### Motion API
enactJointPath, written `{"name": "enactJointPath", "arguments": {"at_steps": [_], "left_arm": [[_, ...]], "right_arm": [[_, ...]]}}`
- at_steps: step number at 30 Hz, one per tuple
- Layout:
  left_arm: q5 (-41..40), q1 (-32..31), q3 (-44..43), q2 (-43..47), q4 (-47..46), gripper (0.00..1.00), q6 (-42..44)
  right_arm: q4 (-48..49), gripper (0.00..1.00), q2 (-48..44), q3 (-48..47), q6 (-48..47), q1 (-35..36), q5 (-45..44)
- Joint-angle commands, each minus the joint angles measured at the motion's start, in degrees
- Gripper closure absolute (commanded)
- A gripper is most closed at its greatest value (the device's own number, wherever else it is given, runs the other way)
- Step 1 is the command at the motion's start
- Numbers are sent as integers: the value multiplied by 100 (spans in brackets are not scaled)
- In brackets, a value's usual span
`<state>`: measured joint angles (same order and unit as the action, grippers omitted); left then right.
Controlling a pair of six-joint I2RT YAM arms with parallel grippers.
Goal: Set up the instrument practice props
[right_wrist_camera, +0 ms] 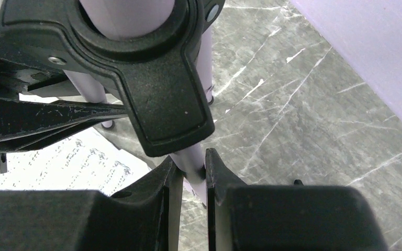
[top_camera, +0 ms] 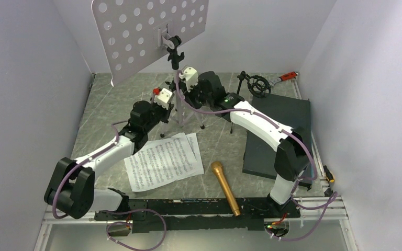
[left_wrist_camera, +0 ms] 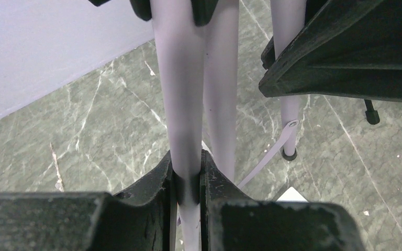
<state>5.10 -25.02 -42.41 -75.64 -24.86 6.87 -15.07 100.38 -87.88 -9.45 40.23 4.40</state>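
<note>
Sheets [top_camera: 162, 161], microphone [top_camera: 225, 187] lie before music stand [top_camera: 136, 36] (wrench [top_camera: 289, 76] far back).

Gold microphone [top_camera: 225, 188], apparently lilac stand [top_camera: 145, 32]

a robotics lab test cell: plain pale walls [top_camera: 26, 78] box in a green marble-patterned table [top_camera: 110, 99], with a cabled left arm [top_camera: 102, 156] and right arm [top_camera: 264, 124] bolted to a black rail [top_camera: 162, 209].
</note>
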Motion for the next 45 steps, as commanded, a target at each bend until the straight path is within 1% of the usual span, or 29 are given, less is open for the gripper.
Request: {"name": "enactJointPath", "arguments": {"at_steps": [1, 9, 17, 24, 30, 31, 35, 38, 45], "left_arm": [[-1144, 247, 166, 470, 400, 97, 418], [-1355, 260, 353, 793, 641, 97, 323], [-1569, 322, 379, 958, 871, 97, 318], [-1568, 520, 201, 872, 1029, 97, 153], [-1642, 698, 9, 715, 1108, 97, 112], [-1630, 714, -21, 672, 1126, 97, 112], [-1511, 769, -62, 524, 1084, 97, 83], [-1445, 774, 29, 507, 975, 97, 9], [-1369, 779, 249, 473, 911, 98, -82]], "right_arm": [[-1454, 100, -50, 360, 314, -329, -1199], [-1432, 100, -165, 481, 493, -325, -1783], [-1516, 100, -116, 362, 591, -359, -2410], [-1617, 100, -98, 300, 647, -453, -2726], [-1620, 100, -194, 350, 632, -524, -2808], [-1603, 100, -220, 373, 600, -525, -2728], [-1202, 100, -470, 687, 336, -524, -1654], [-1044, 100, -554, 782, 412, -515, -1234], [-876, 100, -364, 760, 331, -469, -583]]}}
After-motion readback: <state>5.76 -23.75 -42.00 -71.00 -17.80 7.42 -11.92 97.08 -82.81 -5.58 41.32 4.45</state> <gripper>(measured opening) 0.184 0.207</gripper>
